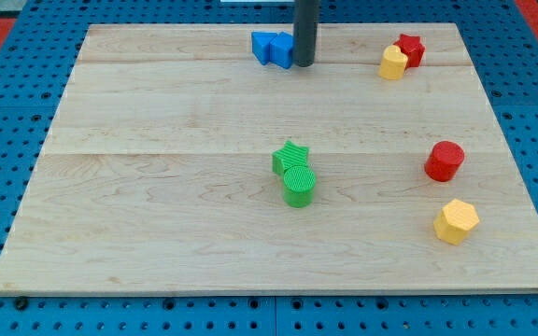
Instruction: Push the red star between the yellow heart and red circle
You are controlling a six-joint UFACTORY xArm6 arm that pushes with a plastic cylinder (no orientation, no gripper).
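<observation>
The red star [411,49] sits near the view's top right, touching the yellow heart [393,63] just below and to its left. The red circle [445,161] stands at the right, well below them. My tip [304,63] is at the view's top centre, right against two blue blocks [272,48] on its left, and about a hundred pixels left of the yellow heart.
A green star [290,156] and a green circle [299,186] touch each other near the board's middle. A yellow hexagon [457,222] lies at the lower right, below the red circle. The wooden board [157,205] rests on a blue perforated base.
</observation>
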